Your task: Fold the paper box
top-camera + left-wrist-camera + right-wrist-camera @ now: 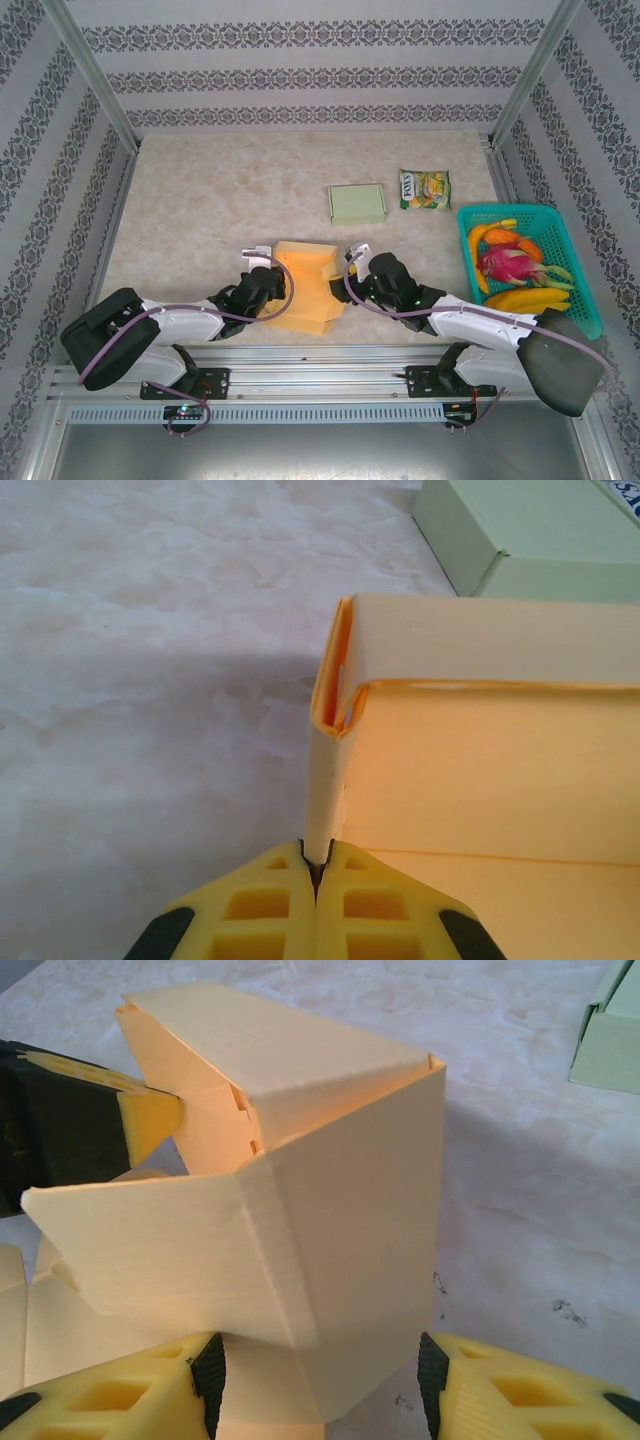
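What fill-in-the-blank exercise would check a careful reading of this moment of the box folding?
1. The left gripper is ____ on a side wall of the pale orange paper box.
2. The right gripper, straddling a panel of that box, is ____.
3. The teal plastic basket stands on the robot's ____ side.
4. The closed flat cardboard box beyond the orange one is pale ____.

Missing words: shut; open; right; green.

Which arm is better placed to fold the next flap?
Right, I'd say: the right end effector, open, straddles a flap of the orange paper box; the left end effector clamps its wall.
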`<state>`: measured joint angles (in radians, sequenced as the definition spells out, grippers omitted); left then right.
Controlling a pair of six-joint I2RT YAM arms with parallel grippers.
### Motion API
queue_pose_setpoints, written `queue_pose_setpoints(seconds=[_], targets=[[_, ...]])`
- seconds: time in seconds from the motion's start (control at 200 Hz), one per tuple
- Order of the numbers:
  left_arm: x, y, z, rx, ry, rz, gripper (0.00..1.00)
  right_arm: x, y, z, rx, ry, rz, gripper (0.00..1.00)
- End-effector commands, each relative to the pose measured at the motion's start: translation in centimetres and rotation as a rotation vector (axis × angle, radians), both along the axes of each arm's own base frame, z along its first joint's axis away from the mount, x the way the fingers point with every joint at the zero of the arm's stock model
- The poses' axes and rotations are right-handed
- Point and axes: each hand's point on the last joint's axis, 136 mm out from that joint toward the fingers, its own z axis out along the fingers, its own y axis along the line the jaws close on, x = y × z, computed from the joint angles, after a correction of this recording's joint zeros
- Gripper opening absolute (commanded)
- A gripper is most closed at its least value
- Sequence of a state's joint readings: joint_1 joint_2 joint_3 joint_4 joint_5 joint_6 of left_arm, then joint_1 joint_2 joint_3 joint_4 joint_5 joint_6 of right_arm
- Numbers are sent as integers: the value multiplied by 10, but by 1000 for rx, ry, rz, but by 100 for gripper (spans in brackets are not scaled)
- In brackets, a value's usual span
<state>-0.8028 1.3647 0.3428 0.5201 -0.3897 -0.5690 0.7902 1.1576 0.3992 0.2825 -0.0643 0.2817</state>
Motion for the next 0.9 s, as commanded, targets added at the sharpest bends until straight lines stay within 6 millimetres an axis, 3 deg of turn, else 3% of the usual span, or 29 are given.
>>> queue_pose_setpoints(seconds=[0.0, 0.395, 0.734, 0.894], targets=[[6, -1, 5, -15, -1, 20, 0, 7, 8, 11, 19, -32, -6, 56], [4, -14, 5, -52, 14, -38, 0, 31, 17, 12, -34, -59, -87, 57], [-1, -10, 5, -60, 14, -39, 0, 55, 8, -12, -198, -121, -229, 36], [-4, -6, 4, -61, 22, -29, 0, 65, -7, -17, -271, -169, -327, 35]])
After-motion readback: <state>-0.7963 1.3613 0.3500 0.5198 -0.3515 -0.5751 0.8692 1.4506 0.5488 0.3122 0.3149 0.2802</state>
